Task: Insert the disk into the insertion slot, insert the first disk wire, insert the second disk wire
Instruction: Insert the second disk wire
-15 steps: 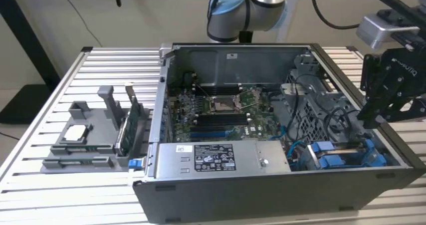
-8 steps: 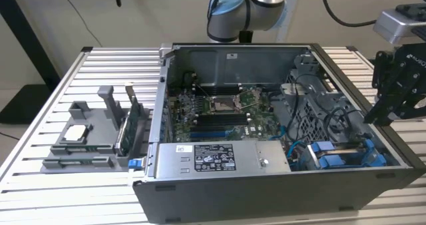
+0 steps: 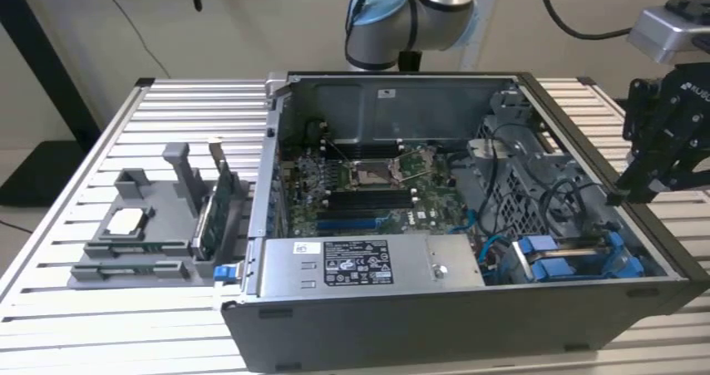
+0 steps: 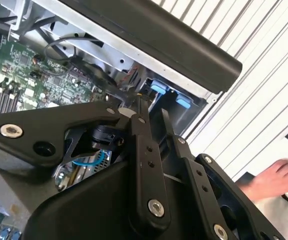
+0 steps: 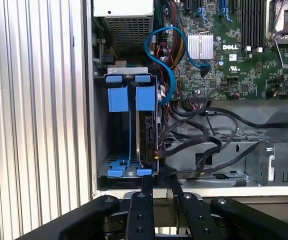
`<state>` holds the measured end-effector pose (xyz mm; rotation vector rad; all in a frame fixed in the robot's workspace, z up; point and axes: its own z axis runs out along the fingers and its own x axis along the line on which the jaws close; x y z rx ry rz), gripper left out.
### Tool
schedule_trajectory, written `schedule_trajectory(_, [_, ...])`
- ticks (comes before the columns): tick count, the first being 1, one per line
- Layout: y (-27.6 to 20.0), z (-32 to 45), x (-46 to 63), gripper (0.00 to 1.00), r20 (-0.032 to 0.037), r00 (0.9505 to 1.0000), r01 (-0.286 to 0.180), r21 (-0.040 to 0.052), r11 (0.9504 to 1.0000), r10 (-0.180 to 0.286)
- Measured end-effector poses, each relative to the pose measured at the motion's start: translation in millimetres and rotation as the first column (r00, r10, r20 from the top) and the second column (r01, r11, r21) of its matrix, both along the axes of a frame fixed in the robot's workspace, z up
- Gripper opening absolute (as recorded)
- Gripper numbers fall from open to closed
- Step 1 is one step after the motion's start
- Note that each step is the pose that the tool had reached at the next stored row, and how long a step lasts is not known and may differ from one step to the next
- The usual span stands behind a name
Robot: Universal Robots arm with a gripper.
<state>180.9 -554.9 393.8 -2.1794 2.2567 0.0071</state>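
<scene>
Where the gripper (image 3: 617, 194) hangs over the edge of the open computer case (image 3: 444, 325) on the exterior view's right, its black linkage covers part of the case wall behind it. In both wrist views the fingers (image 5: 147, 192) are part open, with a clear gap between them. The tips blend into the dark case rim, and nothing can be made out in their grasp.

Just beyond the gripper (image 5: 161, 180) in the first wrist view lies the insertion slot (image 5: 115, 140), a grey bay in the corner of the case. Blue handles (image 5: 129, 97) cross the far end of the bay. A dark disk (image 5: 147, 132) stands on edge in the half of the bay nearer the circuit board (image 5: 234, 60). Black wires (image 5: 194, 145) bunch against the disk's near end. Whether any of them is plugged in is hard to tell, since the connectors sit in shadow. A blue cable (image 5: 166, 65) loops from the board toward the bay.

In the second wrist view the gripper (image 4: 153, 112) and its body hide most of the bay, leaving only bits of blue visible. A person's bare foot, cut off at the frame edge, rests on the floor beyond the slatted table (image 4: 264, 100).

On the exterior view's left, a grey tray of parts (image 3: 145, 234) sits beside the case.
</scene>
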Motion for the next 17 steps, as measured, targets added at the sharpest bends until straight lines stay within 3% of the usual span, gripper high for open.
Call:
schedule_trajectory(4, [3.7,-1.5,0.2,0.27,-0.0066,1.0,0.0,-0.0001,1.0,0.0])
schedule_trajectory(12, [6.7,-6.7,0.1,0.27,-0.0432,0.9991,0.0,-0.0002,1.0,0.0])
schedule_trajectory(17, [6.7,-8.3,2.5,0.27,-0.0486,0.9988,0.0,-0.0002,1.0,0.0])
